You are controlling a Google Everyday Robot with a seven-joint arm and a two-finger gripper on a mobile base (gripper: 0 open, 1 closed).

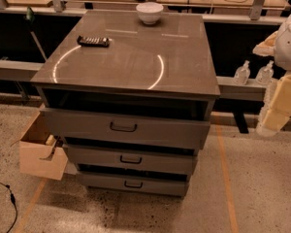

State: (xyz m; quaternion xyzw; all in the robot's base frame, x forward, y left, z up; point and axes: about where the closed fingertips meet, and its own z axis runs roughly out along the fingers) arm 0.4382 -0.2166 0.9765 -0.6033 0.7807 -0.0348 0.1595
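Cardboard box (39,154): on the floor against the cabinet's left side, open at the top, something pale inside that I can't identify.
Bottom drawer (155,184): pulled partly out.
Middle drawer (160,160): pulled partly out too, a dark gap above it.
Top drawer (160,130): pulled partly out from under the worktop, with a dark slot open behind its front. Of the cabinet's parts, the worktop is the closest to the arm.
Handle (123,126): small dark bar pull at the centre of the top drawer's front, the obvious place to take hold.
Handling: probably stiff sheet metal on runners. It should slide straight in and out and won't flex. The painted front looks slick, so grip the pull rather than the edge. Weight depends on the contents, which are hidden.
End effector (270,123): hangs at the right edge of the view, off the cabinet's right side, higher than the worktop and clear of it. It holds nothing visible, and it is fully open.
Worktop (131,62): glossy grey with ring-shaped light reflections.
Dark flat object (93,41): lies at the rear left, possibly a remote.
White bowl (149,12): upright at the far edge.
Clear bottles (242,73): a pair on the ledge behind the cabinet, to the right.
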